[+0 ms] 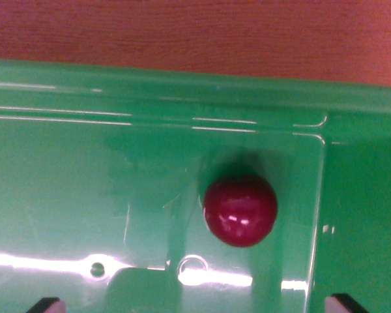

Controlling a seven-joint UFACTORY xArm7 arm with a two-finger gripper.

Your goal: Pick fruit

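Dark red round fruit (240, 210) on green plastic tray (65, 189), near its far rim, gripper (195, 305) fingertips spread wide, holding nothing

The gripper (195, 306) showed only as two dark fingertips (45, 304) at the bottom corners, set wide apart. Between and ahead of them the green bin (58, 176) floor lay bare, save for a dark red fruit (240, 210) slightly toward the wrist view's right. Beyond the fruit rose the bin's rim, then wooden table (182, 32).
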